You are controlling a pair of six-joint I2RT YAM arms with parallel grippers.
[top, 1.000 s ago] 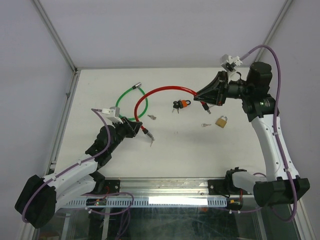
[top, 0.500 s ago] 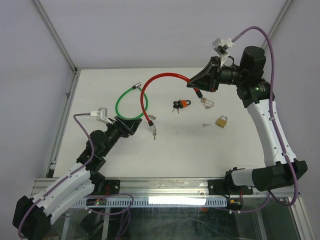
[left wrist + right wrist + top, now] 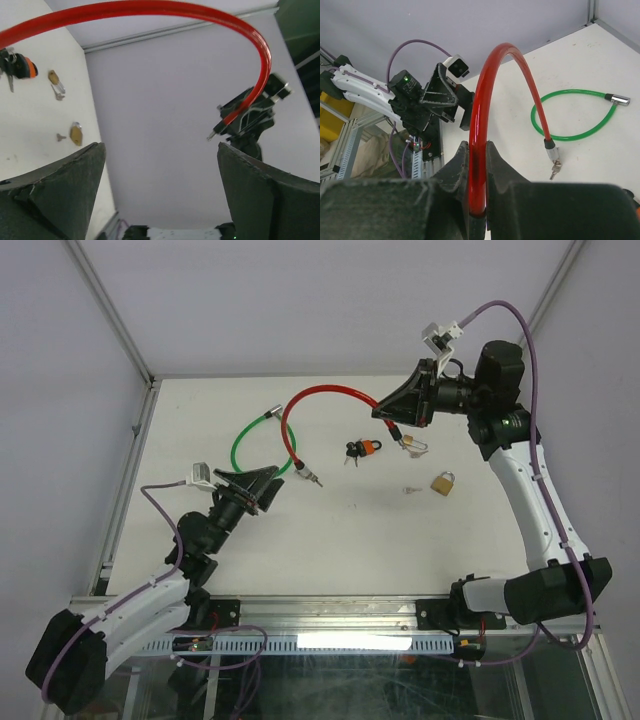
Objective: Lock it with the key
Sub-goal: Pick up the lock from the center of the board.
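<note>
The right gripper (image 3: 385, 412) is pinching the glossy red plastic-coated cable lock (image 3: 330, 391), which is arching over the matte white table (image 3: 200, 420), its metal keyed end (image 3: 313, 478) hanging low. The left gripper (image 3: 262, 483), having let go, is gaping empty.

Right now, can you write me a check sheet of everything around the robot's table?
Surface: white table, bare near the arms.
Job's things: red cable lock lifted in an arch, key at its free end; orange padlock with keys; brass padlock; loose key.
Clutter: green cable lock lying in a loop.
Grippers: right gripper shut on the red cable lock; left gripper open, holding nothing.
Cables: purple cable looping along each arm.
Surroundings: plain walls, metal frame.
</note>
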